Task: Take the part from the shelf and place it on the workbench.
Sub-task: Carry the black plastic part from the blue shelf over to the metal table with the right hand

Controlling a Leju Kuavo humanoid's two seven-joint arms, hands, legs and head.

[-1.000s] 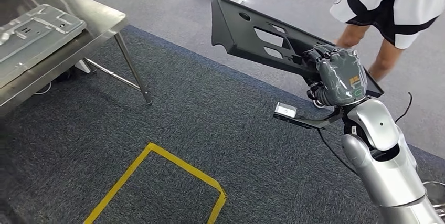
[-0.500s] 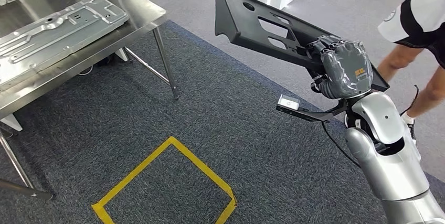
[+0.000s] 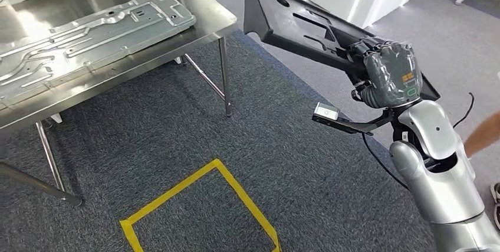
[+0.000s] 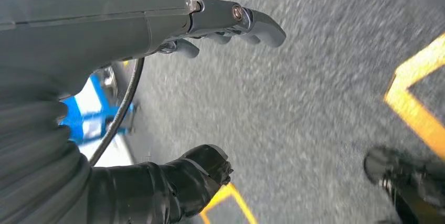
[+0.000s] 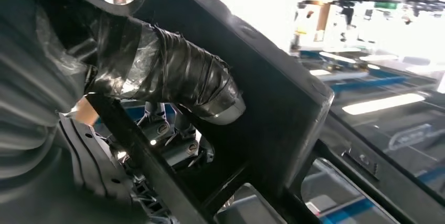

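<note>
Right hand (image 3: 389, 75) grips part (image 3: 295, 25) beyond workbench (image 3: 218, 19) edge.

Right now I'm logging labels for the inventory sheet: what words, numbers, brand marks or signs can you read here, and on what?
No text is legible.
Back of the right hand: a small orange mark and a green ring, too small to read.
Green sign in the background: blurred, unreadable.
Black part: no lettering seen.
Metal panel on the workbench: stamped ribs, no lettering seen.

part (image 3: 295, 25): long black plastic panel with cutouts, tilted, held in the air
workbench (image 3: 200, 30): steel table
</note>
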